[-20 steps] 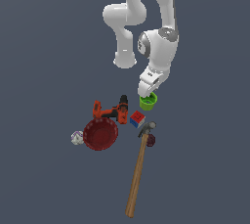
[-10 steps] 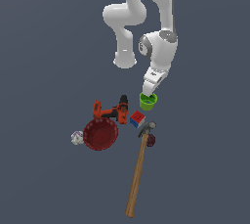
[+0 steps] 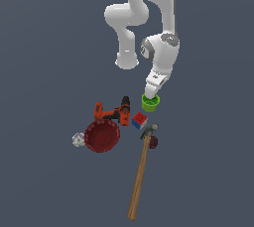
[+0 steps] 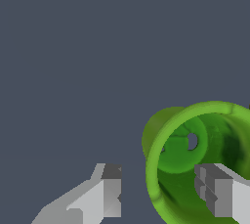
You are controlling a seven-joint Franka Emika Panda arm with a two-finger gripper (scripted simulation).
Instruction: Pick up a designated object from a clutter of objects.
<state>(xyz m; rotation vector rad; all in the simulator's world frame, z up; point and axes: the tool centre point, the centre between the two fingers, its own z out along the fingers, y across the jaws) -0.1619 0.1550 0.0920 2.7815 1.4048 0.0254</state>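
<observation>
The designated object, a lime-green cup [image 3: 150, 103], stands at the far edge of the clutter of objects. My gripper [image 3: 150, 93] hangs right over its rim, pointing down. In the wrist view the cup [image 4: 185, 145] shows its hollow inside. One finger [image 4: 110, 189] is outside the cup's wall and the other finger [image 4: 215, 191] is inside the cup. The gripper [image 4: 158, 189] is open, its jaws straddling the thick rim without pressing on it.
Close to the cup lie an orange-black drill [image 3: 113, 112] and a multicoloured cube [image 3: 139, 119]. A red bowl [image 3: 102, 136], a white-purple ball [image 3: 78, 140], a dark-red lump [image 3: 154, 142] and a wooden-handled hammer [image 3: 140, 176] lie nearer the camera.
The arm has come down a little onto the green cup. The cup and the other objects have not moved.
</observation>
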